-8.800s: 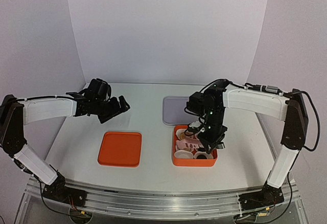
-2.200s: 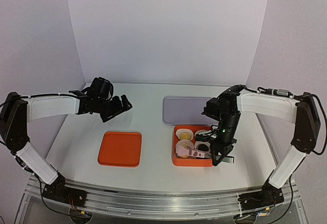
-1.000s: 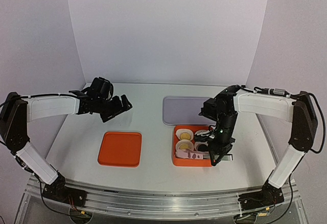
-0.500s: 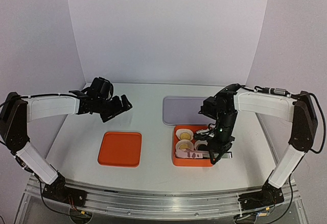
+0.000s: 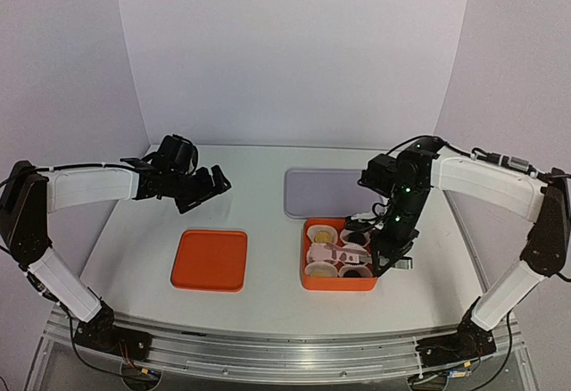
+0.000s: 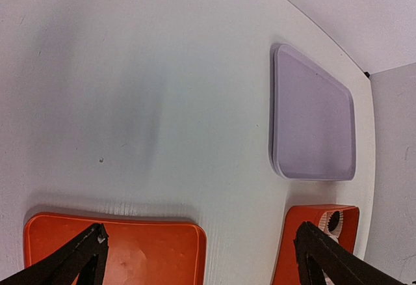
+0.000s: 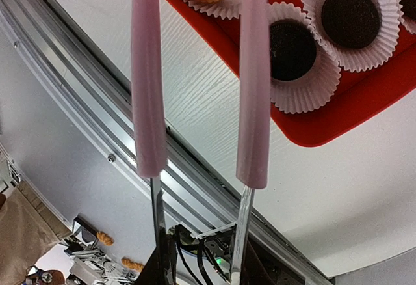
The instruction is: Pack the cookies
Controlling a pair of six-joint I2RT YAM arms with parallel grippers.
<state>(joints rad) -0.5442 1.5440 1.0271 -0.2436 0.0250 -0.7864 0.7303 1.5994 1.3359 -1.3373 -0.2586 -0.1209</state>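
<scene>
Cookies (image 7: 351, 18) in orange box (image 7: 312, 129)

Sit dark and golden in white paper cups (image 7: 309, 97) inside the box. Reaching steeply down over its right edge: right gripper (image 5: 391, 250), clamped on pink tongs (image 7: 253, 103), tong arms apart above the cups. Slanting down above the table (image 5: 268, 196) beyond the flat orange lid (image 5: 211, 259): left gripper (image 6: 200, 231), fingers spread wide, grasping nothing.

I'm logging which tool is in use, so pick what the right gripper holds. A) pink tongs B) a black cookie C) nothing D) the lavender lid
A: the right gripper is closed on the pink tongs, whose two arms reach out over the cookies in the orange box.
</scene>
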